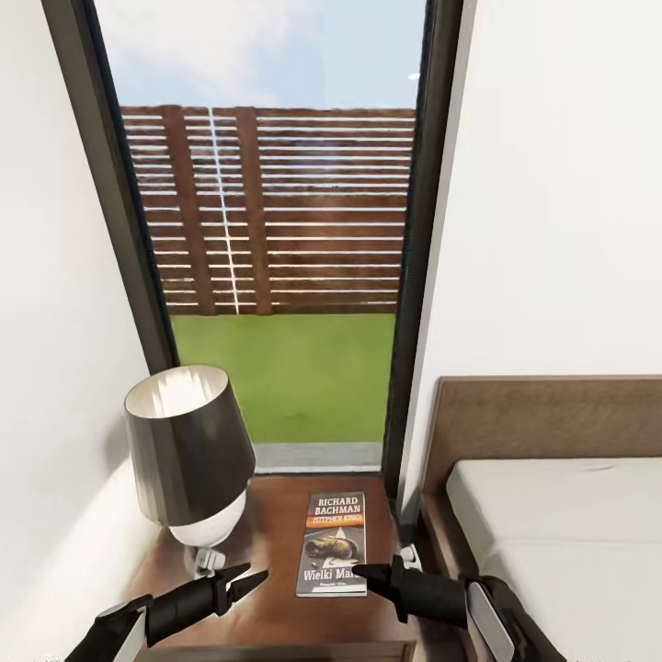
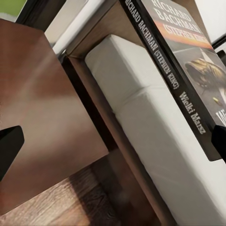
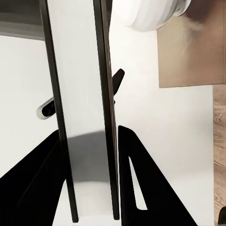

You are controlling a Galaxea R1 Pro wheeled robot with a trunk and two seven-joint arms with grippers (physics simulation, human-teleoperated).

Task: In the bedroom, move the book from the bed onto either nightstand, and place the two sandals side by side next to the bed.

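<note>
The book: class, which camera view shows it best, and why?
The head view: the book is held above the nightstand beside the lamp, its whole cover readable. The left wrist view shows its spine and part of the cover; the right wrist view shows its edge between the right end effector's fingers.

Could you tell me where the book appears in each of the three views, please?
Head view: the book, low centre, over the nightstand.
Left wrist view: its spine and cover, beside the bed.
Right wrist view: edge-on, inside the right end effector.
Shared landmark: the nightstand's brown top.
</note>
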